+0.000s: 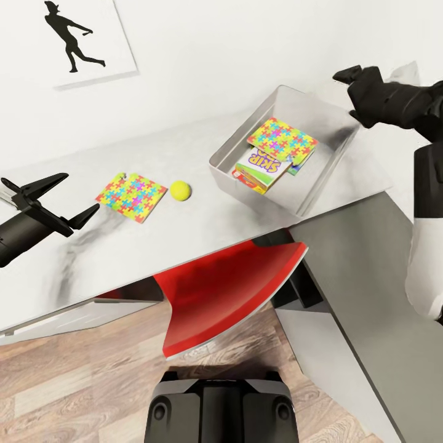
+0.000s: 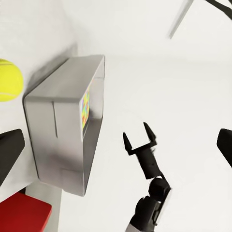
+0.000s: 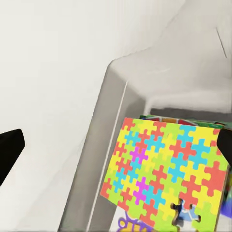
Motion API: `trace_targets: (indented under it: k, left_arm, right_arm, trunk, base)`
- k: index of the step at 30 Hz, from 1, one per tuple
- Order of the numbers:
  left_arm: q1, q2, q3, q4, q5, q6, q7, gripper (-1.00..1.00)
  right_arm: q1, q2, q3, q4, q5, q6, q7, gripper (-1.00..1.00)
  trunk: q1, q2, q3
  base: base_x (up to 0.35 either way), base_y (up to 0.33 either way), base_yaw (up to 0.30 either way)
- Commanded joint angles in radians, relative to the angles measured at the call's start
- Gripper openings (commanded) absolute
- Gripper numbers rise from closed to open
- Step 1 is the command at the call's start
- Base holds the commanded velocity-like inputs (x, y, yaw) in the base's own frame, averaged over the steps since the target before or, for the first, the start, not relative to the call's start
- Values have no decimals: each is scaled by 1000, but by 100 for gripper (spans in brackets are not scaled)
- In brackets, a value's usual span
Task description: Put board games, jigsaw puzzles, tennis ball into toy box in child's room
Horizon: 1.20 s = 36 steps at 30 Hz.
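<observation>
Head camera looks steeply down over the bench (image 1: 154, 246) from above, wall behind, taking in the toy box (image 1: 320, 178) mid-right. Left wrist camera looks along the benchtop toward the toy box (image 2: 58, 140) side-on, from some way off (right arm beyond it). Right wrist camera sits close above the box, facing down onto the jigsaw puzzle (image 3: 164, 174) inside. All three share the box.

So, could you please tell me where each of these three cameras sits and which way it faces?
Head view: from the robot's head, down over the table; left gripper and right gripper show.
Left wrist view: along the left fingers toward the toy box and tennis ball; the right gripper shows beyond.
Right wrist view: down into the toy box, onto a jigsaw puzzle; dark fingertips at the edges.
All share the toy box.
</observation>
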Motion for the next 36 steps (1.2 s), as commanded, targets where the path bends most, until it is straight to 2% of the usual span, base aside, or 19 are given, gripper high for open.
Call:
trace_targets:
  k: [1, 7, 12, 14, 22, 30, 36]
  left_arm:
    - [0, -1, 1, 0, 10, 4, 7, 100]
    - [6, -5, 2, 0, 7, 7, -33, 100]
    - [11, -5, -1, 0, 4, 8, -56, 100]
    - [15, -4, -3, 0, 3, 9, -70, 100]
    - [17, -2, -3, 0, 2, 10, -80, 100]
    - [18, -2, -3, 0, 2, 10, -81, 100]
    - [18, -2, -3, 0, 2, 10, -81, 100]
  right_arm:
    - [17, -12, 2, -44, -10, 0, -10, 100]
    - [78, -51, 11, -187, -14, 19, -8, 100]
    - [106, -61, 8, -221, -15, 52, -3, 100]
    - [129, -67, 5, -243, -16, 93, 4, 100]
    - [143, -70, 6, -255, -16, 119, 40, 100]
    - [149, -70, 14, -257, -19, 125, 52, 100]
    - [151, -69, 28, -257, -20, 126, 55, 100]
  trunk:
    - [1, -2, -1]
    - [1, -2, -2]
    - [1, -2, -2]
    - [1, -2, -2]
    - [1, -2, -2]
    - [1, -2, -2]
    - [1, -2, -2]
  base:
    - [0, 0, 0]
    - [0, 0, 0]
    - [0, 0, 0]
    - [-36, 0, 0]
    - [-211, 0, 0]
    - [-256, 0, 0]
    - [-100, 0, 4]
